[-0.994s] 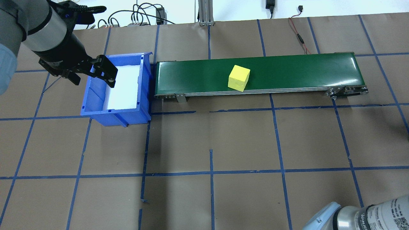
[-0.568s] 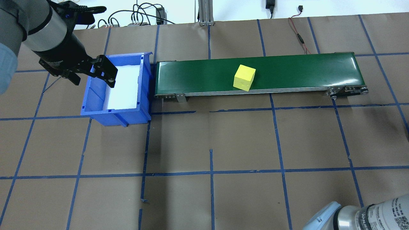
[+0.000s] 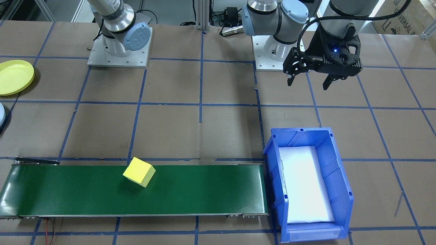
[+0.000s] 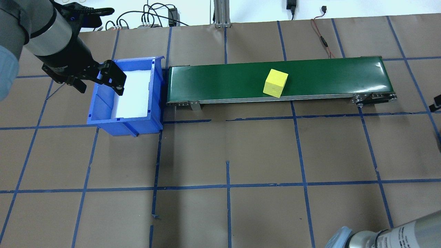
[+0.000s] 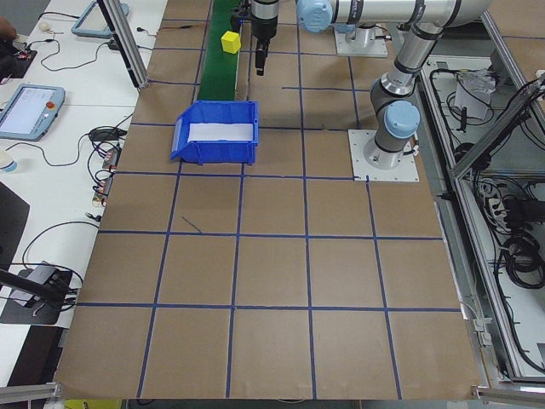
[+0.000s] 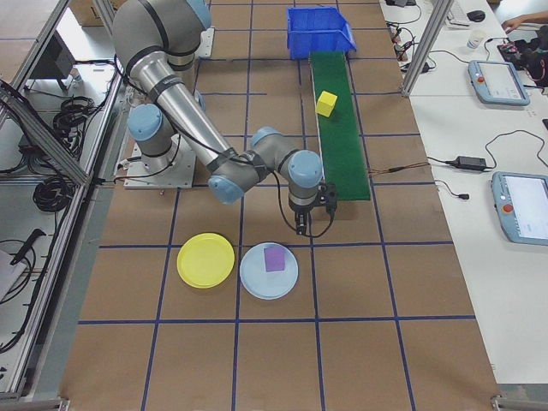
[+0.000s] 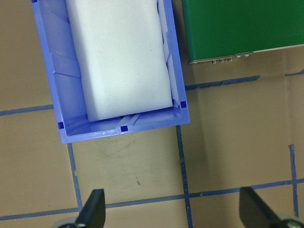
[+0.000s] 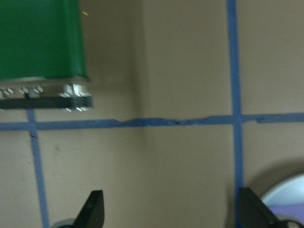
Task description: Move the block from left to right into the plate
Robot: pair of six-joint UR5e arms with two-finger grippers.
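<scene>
Left gripper (image 3: pixel 308 81) hangs in the upper right of the front-facing view, its two fingers spread wide with nothing between them. Below it, at lower right, sits a blue bin (image 3: pixel 337 163) lined with white foam. A green conveyor belt (image 3: pixel 187 190) runs along the bottom, and the yellow block (image 3: pixel 139 172) rests on it, near the belt's middle. A yellow plate (image 3: pixel 13 76) lies at the far left edge.

From the overhead view, the left gripper (image 4: pixel 98 82) sits at upper left over the bin's (image 4: pixel 103 120) left wall, fingers apart and empty. The block (image 4: pixel 275 83) is on the belt (image 4: pixel 220 81), near its middle. Only a piece of the right arm shows at the bottom right corner.

At the top of the exterior left view, the block (image 5: pixel 230 41) sits on the belt (image 5: pixel 217 72), beyond the bin (image 5: pixel 213 149).

Seen from the exterior right camera, the right gripper (image 6: pixel 304 227) points down just off the near end of the belt (image 6: pixel 342 145); the block (image 6: pixel 326 104) is halfway along it. Near the centre, the yellow plate (image 6: pixel 205 259) and a pale blue plate (image 6: pixel 257 278) holding a purple block (image 6: pixel 274 257) lie side by side.

Left wrist view: both fingertips (image 7: pixel 92 209) sit far apart at the bottom, empty, with the bin (image 7: pixel 175 95) above.

Right wrist view: fingertips (image 8: pixel 92 209) spread wide, holding nothing; the belt's (image 8: pixel 40 40) end is at upper left, the pale blue plate's (image 8: pixel 285 187) edge at lower right.
</scene>
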